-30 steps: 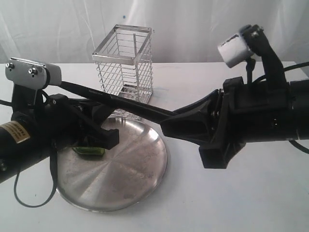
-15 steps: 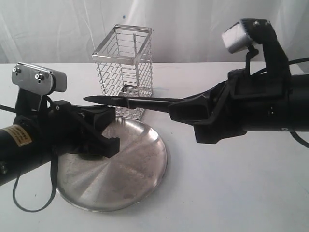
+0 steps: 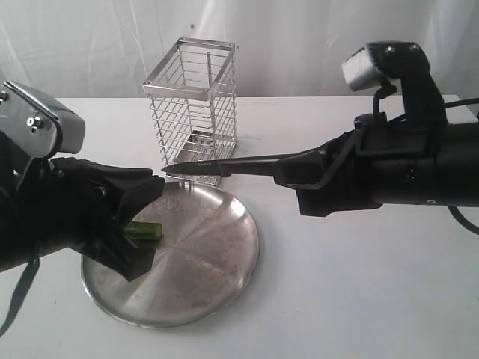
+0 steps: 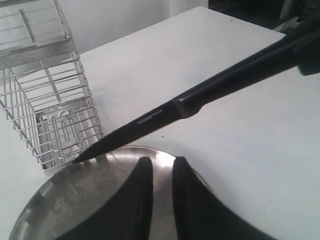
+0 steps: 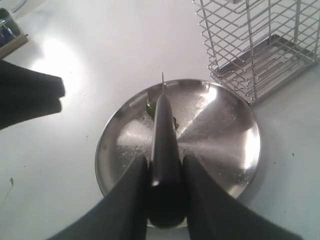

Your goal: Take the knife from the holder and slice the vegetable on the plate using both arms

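The slim all-black kitchen knife was held level in the air, its handle pinched tight between the two fingers of the right gripper and its pointed blade reaching toward the left arm. It hung clear of the tall rectangular chrome wire-cage holder, with its tip just in front of the cage's foot. The tip sat above the far rim of the large round brushed-steel plate.

The small glossy dark-green vegetable lay on the left part of that plate, below the blade and apart from it. In the right wrist view the blade hid its middle. The left gripper hovered at the plate's left side. Its fingers stood a narrow gap apart with nothing between them, and bare steel showed through the gap. The holder stood upright just beside the plate's far edge.

The plate's scuffed metal threw back the light in pale radial streaks. Everything rested on a plain white tabletop, matt and marked by a few small dark specks. Behind the table hung a white creased cloth backdrop.
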Action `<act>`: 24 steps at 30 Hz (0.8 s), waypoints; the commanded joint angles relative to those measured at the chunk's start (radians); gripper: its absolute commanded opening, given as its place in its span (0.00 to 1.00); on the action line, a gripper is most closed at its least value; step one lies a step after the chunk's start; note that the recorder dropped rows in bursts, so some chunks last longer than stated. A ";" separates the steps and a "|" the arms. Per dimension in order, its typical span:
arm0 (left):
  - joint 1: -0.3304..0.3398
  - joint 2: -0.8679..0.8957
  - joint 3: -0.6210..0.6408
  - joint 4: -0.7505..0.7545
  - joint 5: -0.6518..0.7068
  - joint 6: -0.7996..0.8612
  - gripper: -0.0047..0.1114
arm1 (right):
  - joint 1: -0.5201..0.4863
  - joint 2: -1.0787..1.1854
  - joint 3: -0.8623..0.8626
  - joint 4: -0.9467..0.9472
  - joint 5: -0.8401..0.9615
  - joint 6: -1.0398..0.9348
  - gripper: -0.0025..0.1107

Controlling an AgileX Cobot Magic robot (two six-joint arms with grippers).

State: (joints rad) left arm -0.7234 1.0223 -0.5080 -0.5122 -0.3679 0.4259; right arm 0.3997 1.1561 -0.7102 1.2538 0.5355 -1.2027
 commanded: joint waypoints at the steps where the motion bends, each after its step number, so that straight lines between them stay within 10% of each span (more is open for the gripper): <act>1: -0.005 -0.064 -0.004 -0.180 0.084 0.263 0.23 | 0.001 0.041 0.003 0.062 -0.010 -0.035 0.02; 11: -0.005 -0.055 0.024 -0.492 0.140 0.812 0.52 | 0.086 0.110 0.003 0.111 -0.161 -0.119 0.02; 24: 0.069 0.267 -0.055 -0.922 -0.081 1.348 0.42 | 0.088 0.103 -0.007 0.236 -0.132 -0.165 0.02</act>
State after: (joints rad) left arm -0.6929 1.2294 -0.5084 -1.2393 -0.4295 1.6507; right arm 0.4875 1.2673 -0.7102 1.4484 0.3973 -1.3279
